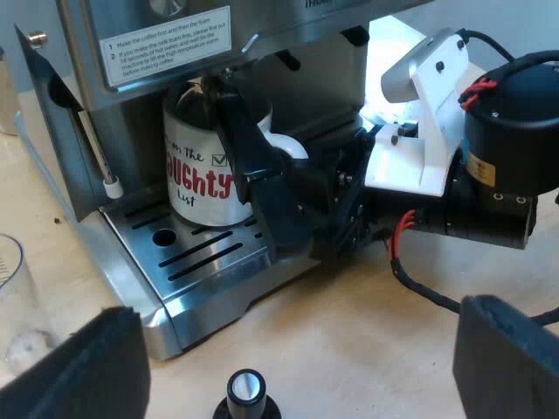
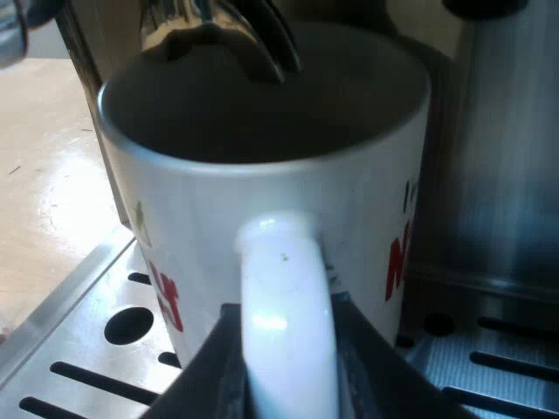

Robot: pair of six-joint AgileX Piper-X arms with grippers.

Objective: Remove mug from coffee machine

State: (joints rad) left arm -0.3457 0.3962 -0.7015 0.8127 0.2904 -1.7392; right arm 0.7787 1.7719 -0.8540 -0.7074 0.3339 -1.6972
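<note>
Your right gripper (image 2: 284,358) pinches the mug (image 2: 262,201) by its handle (image 2: 284,288) at the machine (image 1: 131,52).
The mug stands on the tray (image 1: 201,262), and the spouts (image 2: 218,35) hang just over its rim. A steam wand (image 1: 96,148) hangs down beside the mug. Your left gripper (image 1: 306,323) hovers off the tray with fingers spread wide, holding nothing; a tamper (image 1: 247,393) stands under it, and a glass (image 1: 13,288) is near the tray's corner.

The mug (image 2: 201,209) is glossy, likely ceramic; the drip tray (image 1: 218,301) brushed metal; the table (image 1: 349,349) smooth pale wood.
</note>
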